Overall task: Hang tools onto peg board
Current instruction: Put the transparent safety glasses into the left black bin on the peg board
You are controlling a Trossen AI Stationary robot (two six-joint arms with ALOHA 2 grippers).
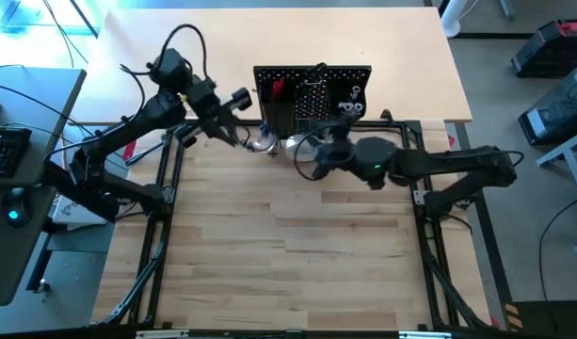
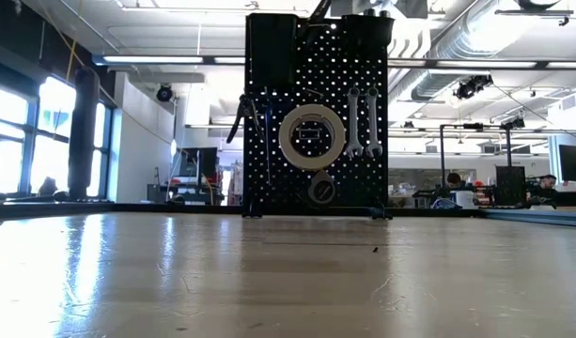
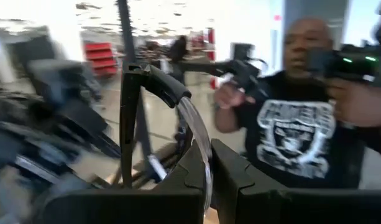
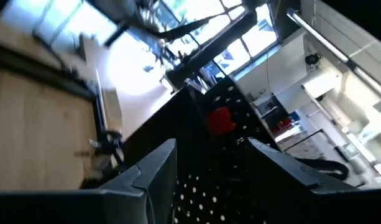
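I log one black perforated metal peg board (image 2: 316, 113), upright at the table's far edge. On it: white tape roll (image 2: 311, 137), two silver wrenches (image 2: 362, 122). My right gripper (image 1: 324, 151), fingers apart, empty, sits just near of the board. My left gripper (image 1: 233, 121), at the board's left, is clamped on a thin clear curved item (image 3: 199, 146).

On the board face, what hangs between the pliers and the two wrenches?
In the low view, the white tape roll hangs between the pliers and the wrenches on the peg board; a small round item sits just below it.
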